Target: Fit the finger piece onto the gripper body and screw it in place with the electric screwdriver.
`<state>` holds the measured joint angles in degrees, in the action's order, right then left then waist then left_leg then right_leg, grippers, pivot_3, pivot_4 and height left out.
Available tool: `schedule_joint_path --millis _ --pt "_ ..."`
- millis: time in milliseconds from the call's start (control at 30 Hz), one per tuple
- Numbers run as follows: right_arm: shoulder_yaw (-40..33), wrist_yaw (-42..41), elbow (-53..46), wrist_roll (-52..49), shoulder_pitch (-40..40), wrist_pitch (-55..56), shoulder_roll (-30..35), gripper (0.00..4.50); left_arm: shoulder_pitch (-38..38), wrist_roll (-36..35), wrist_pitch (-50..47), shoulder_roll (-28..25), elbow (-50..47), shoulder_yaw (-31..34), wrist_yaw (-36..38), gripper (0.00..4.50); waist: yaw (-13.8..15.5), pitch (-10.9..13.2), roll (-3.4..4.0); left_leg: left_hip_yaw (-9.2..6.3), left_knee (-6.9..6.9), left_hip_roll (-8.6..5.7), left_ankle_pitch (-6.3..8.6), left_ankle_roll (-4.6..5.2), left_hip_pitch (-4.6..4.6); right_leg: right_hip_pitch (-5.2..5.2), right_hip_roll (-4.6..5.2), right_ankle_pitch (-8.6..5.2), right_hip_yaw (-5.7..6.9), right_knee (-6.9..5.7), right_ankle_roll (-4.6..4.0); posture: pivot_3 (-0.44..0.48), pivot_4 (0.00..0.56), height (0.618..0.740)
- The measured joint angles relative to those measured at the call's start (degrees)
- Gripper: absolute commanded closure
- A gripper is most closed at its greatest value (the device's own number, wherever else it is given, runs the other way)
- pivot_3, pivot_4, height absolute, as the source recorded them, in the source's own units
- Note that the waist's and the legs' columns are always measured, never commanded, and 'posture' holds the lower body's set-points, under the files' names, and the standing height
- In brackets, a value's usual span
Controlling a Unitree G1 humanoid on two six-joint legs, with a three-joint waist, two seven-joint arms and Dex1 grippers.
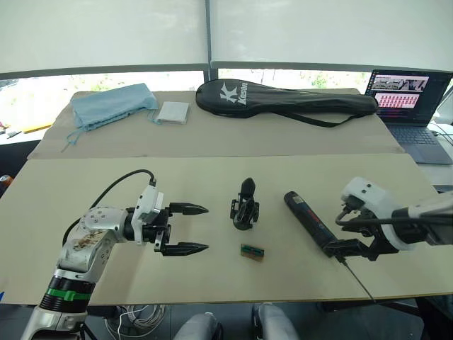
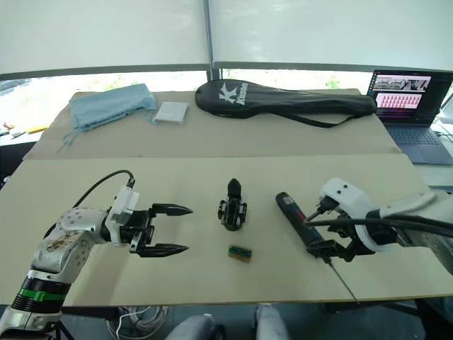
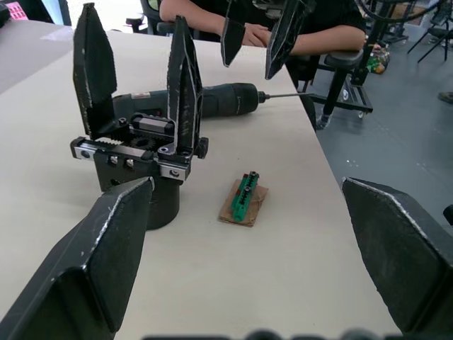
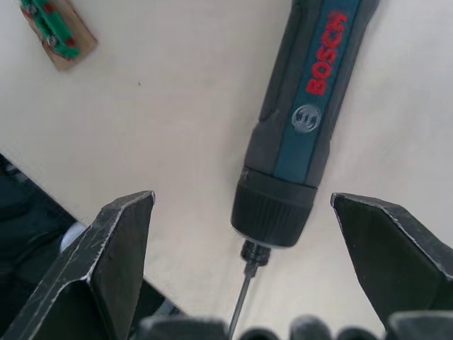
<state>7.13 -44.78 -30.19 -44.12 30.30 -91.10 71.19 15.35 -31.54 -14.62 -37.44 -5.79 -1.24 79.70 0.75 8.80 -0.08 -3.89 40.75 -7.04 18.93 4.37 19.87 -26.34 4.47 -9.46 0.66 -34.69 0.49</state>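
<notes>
The gripper body (image 1: 244,207) stands on its round base mid-table. In the left wrist view two black pointed fingers (image 3: 182,85) rise from it side by side; I cannot tell which is the finger piece. The electric screwdriver (image 1: 309,221) lies flat to its right, its thin bit pointing toward the table's front edge. My right gripper (image 1: 347,249) is open, its fingers (image 4: 113,262) straddling the screwdriver's bit end (image 4: 272,212) without touching it. My left gripper (image 1: 187,228) is open and empty, left of the gripper body and pointing at it.
A small green part on a cardboard scrap (image 1: 252,251) lies just in front of the gripper body. At the back are a black racket bag (image 1: 283,99), a blue cloth (image 1: 113,106), a white pad (image 1: 173,112) and a laptop (image 1: 410,106). A person's arm (image 3: 333,39) rests beyond the table.
</notes>
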Motion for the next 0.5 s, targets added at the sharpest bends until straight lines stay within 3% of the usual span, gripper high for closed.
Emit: schedule_joint_path --millis 500 --pt "15.3 1.9 10.8 7.2 8.0 -0.1 -3.8 0.07 -0.6 0.2 0.0 1.0 -0.2 -0.1 -1.6 0.0 0.1 0.0 0.0 0.0 0.03 -0.05 0.0 0.01 0.09 -0.05 0.02 0.02 0.03 0.07 0.02 0.0 0.15 0.74"
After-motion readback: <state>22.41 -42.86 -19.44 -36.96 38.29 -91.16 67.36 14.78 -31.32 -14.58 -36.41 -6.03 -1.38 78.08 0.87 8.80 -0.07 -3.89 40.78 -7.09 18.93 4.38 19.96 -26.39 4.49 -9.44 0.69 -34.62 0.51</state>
